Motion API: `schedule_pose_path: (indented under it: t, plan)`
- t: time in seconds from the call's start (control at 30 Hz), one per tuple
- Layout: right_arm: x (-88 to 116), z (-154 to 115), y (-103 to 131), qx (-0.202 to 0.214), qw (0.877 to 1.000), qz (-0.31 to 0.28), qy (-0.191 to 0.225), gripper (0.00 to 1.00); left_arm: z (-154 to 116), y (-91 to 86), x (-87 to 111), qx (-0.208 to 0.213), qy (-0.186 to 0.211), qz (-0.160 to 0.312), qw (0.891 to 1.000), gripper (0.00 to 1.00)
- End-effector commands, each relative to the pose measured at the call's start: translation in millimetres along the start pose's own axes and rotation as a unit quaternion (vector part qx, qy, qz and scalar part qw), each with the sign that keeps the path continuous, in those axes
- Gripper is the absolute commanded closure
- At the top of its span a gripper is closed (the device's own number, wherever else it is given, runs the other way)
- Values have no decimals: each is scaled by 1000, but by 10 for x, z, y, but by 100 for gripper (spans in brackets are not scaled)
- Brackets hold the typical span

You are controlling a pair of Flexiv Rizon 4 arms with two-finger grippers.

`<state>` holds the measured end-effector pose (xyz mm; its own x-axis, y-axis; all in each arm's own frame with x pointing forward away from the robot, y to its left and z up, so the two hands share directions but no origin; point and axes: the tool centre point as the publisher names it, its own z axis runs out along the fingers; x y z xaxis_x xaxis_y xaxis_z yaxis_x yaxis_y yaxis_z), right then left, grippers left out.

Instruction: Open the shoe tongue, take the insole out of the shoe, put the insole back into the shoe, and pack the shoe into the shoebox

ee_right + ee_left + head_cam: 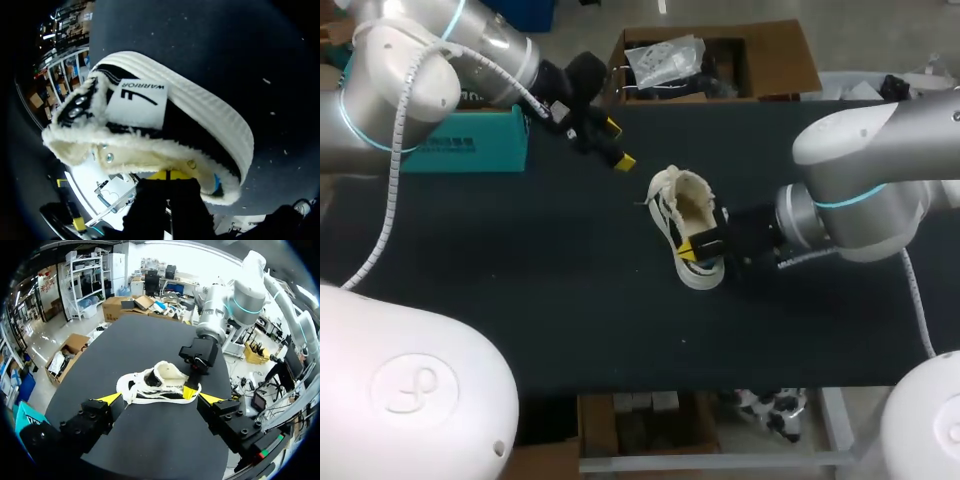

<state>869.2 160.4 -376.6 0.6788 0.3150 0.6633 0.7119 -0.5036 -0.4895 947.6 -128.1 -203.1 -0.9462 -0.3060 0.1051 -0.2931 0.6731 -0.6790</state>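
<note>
Showing fleecy cream lining, black-and-white shoe (685,215); left pincer (618,143) gapes; right pincer (694,250), shut.

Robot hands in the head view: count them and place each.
2. The left hand hangs open above the table, beyond the shoe; the right hand is at the shoe, mid-table. None seems hidden.

Soft, even overhead light — the black table (500,260) reads dull, the pale shoe (685,200) bright, its shadow barely showing.

Fleecy-lined shoe (685,215), ribbed and rubbery outside, matt black table (520,280)
</note>
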Motion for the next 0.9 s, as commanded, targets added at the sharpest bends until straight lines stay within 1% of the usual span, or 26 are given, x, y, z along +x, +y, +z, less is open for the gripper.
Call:
schedule_pose_path:
  t: [0.03, 0.07, 0.1, 0.2, 0.33, 0.5, 0.53, 0.57, 0.63, 0.67, 0.73, 0.8, 0.83, 0.9]
  plan:
    - [-68, -147, -12, 8, 1000, -3, 17, 100, 15, 11, 59, -34, -55, -339, 939, 0]
    - [-60, -166, -24, 13, 1000, -4, 22, 100, 15, 25, 51, -32, -49, -342, 938, 0]
    - [-49, -175, -38, 13, 1000, -5, 22, 100, 14, 36, 39, -31, -57, -351, 934, 0]
    - [-27, -191, -67, 17, 999, -9, 30, 100, 27, 62, 29, -33, -53, -355, 933, 0]
    - [-35, -162, -36, 7, 1000, -11, 26, 100, 35, 78, 30, -38, -53, -359, 931, 0]
    - [-79, -82, 51, -2, 1000, -8, 15, 100, 57, 83, 102, -45, -54, -371, 926, 0]
    - [-85, -66, 65, -9, 1000, -9, 10, 100, 53, 83, 121, -46, -54, -375, 924, 0]
    - [-96, -50, 83, -10, 1000, -9, 10, 100, 41, 84, 140, -43, -54, -385, 920, 0]
    - [-113, -31, 108, -25, 1000, -11, 4, 100, 18, 82, 183, -36, -52, -393, 917, 0]
    - [-121, -24, 116, -24, 1000, -11, 4, 100, 8, 84, 204, -34, -58, -396, 916, 0]
    - [-148, -2, 127, -41, 999, -14, -2, 100, -8, 88, 222, -33, -60, -395, 916, 0]
    - [-173, 14, 135, -39, 999, -13, -2, 100, -8, 88, 222, -33, -60, -395, 916, 0]
    - [-200, 27, 146, -49, 999, -13, -8, 100, -8, 88, 222, -33, -60, -395, 916, 0]
    - [-235, 24, 145, -45, 999, -8, -5, 100, -8, 88, 222, -33, -60, -395, 916, 0]
